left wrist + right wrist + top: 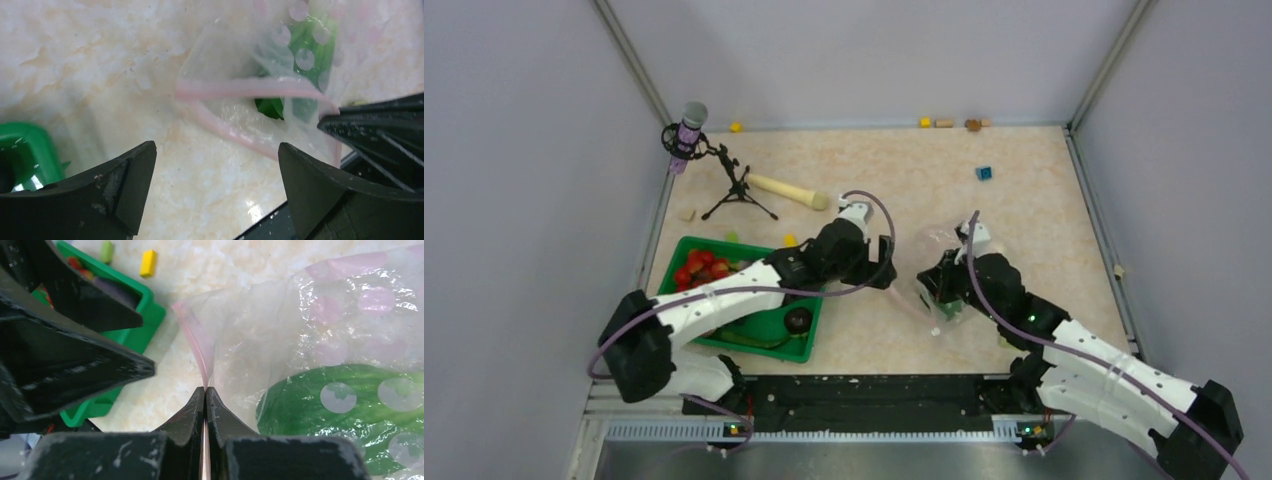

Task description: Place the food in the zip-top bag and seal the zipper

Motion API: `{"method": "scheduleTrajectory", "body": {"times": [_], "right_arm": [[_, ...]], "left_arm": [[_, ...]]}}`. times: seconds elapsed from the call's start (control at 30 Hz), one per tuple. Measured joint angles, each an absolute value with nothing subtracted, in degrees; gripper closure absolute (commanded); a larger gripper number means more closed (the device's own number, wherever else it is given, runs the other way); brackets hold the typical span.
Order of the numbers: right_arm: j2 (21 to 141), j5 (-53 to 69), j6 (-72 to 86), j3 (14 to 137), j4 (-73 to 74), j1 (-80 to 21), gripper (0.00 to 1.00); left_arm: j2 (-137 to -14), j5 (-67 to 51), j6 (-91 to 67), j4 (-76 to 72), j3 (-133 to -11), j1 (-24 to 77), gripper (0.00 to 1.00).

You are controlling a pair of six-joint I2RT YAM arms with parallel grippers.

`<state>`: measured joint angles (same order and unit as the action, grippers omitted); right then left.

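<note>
Right tool (206,390) clamps zipper (194,342); left tool (216,147) wide, facing zip-top bag (225,50); bok choy (325,415) inside.

The top external camera sits high above and behind the arm bases, which lie at 6 o'clock. It looks steeply down on the whole table (904,180) and is the widest, farthest view. The left wrist camera sits low and close, looking out between the left gripper (216,150) fingers toward the zip-top bag (235,45) at 1 o'clock. The right wrist camera is nearer still, with the right gripper (206,392) at 6 o'clock and the bag filling 3 o'clock. Both wrist views share the zipper (240,87) and the green tray (152,315) — at 8 o'clock for the left, 10 o'clock for the right.
</note>
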<state>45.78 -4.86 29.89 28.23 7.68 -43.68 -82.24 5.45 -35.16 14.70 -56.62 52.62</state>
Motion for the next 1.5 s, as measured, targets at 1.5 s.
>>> {"method": "scheduleTrajectory", "body": {"times": [1.5], "right_arm": [[36.5,-10.1,31.1,19.2,-4.7,-43.7,1.00]], "left_arm": [[-54.2,27.0,-66.5,42.4,-31.3,49.6,0.19]]}}
